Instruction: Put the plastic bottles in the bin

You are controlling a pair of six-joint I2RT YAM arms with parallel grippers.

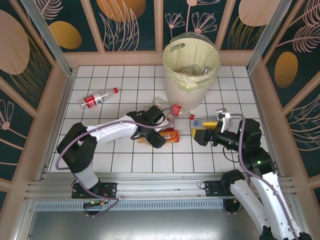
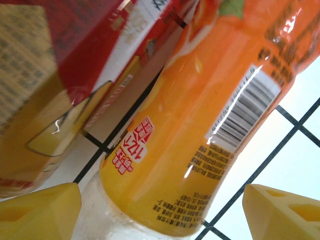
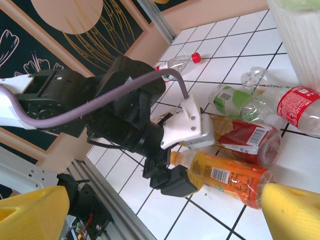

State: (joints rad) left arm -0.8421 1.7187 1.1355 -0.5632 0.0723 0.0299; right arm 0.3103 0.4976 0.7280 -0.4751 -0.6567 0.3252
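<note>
- The bin (image 1: 172, 50) stands at the far edge of the counter (image 1: 120, 160). We see a few clear bottles (image 1: 192, 71) already inside it, so a part of the task is done.
- Much is left. A cluster (image 1: 172, 111) of bottles lies near the middle of the counter, just in front of the bin, and a lone bottle (image 1: 99, 98) with a red cap lies toward the far left corner.
- The left fingers (image 2: 40, 210) stand released on both sides of the orange bottle (image 2: 190, 125). One pad is apart from it, so we judge it is not yet grasped.
- The right fingers (image 3: 30, 215) are spread wide, hold nothing, and face the cluster.
- In the way: a red-label bottle (image 2: 90, 40) lies against the orange bottle, and the left arm (image 3: 115, 110) is between the right fingers and part of the cluster.
</note>
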